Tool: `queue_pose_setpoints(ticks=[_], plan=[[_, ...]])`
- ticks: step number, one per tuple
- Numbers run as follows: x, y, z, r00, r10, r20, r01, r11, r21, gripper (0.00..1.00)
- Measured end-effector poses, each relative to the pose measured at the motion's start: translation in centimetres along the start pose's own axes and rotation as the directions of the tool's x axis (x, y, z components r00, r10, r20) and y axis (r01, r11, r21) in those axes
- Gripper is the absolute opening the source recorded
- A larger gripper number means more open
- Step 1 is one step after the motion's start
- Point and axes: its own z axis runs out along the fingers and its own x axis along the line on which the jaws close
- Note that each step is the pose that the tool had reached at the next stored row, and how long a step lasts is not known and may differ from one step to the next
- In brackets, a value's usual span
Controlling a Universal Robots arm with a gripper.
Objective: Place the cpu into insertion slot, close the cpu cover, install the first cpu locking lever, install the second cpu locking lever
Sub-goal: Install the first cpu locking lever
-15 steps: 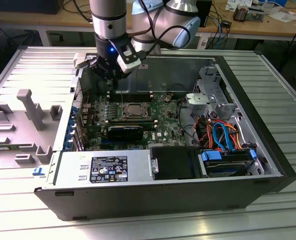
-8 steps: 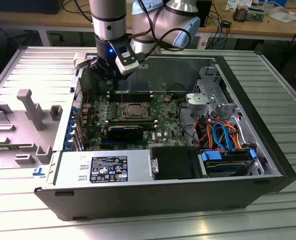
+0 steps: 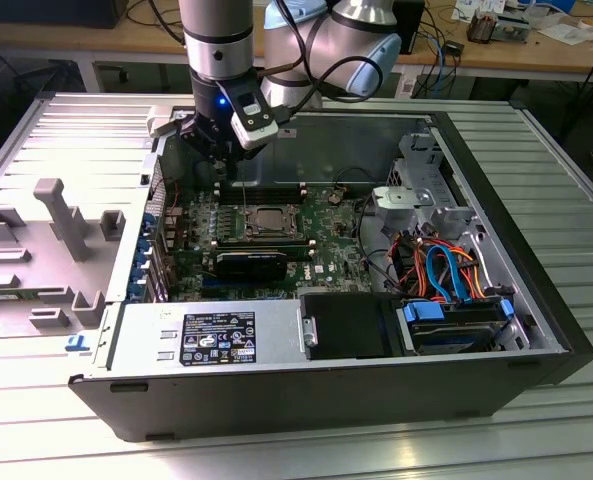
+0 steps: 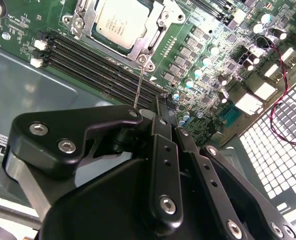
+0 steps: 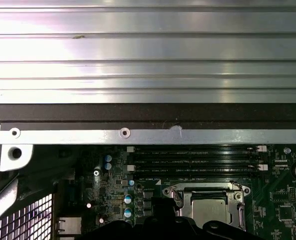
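The cpu [image 4: 120, 20] lies flat in the insertion slot [image 3: 266, 235] on the green board, its silver top showing. The cpu cover [image 4: 155, 39] is folded down around it as a metal frame. One thin locking lever [image 4: 139, 82] stands up from the socket's corner, and its top end reaches the tip of my gripper [image 4: 157, 107]. The gripper is shut and hangs just above the board beside the socket, toward the exterior view's left [image 3: 219, 150]. The lever is not clamped. The first wrist view shows the cpu [image 5: 210, 207] under its cover.
Long black memory slots [image 4: 98, 65] run beside the socket. The case's metal wall [image 5: 138, 135] is close behind. A drive cage with coloured cables [image 3: 446, 270] fills the exterior view's right. The power supply [image 3: 216, 335] sits at the front. A grey fixture [image 3: 56, 215] stands outside the case.
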Motion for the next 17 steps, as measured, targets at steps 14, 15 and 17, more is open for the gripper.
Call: queue_pose_setpoints(ticks=[14, 15, 17], plan=[[-0.17, 0.09, 0.36, 1.0000, 0.005, 0.0014, -0.005, 1.0000, 0.0061, 0.11], [-0.26, 0.13, 0.43, 1.0000, 0.005, 0.0015, -0.005, 1.0000, 0.0060, 0.11], [-0.40, 0.21, 0.51, 1.0000, 0.005, 0.0014, -0.005, 1.0000, 0.0060, 0.11]])
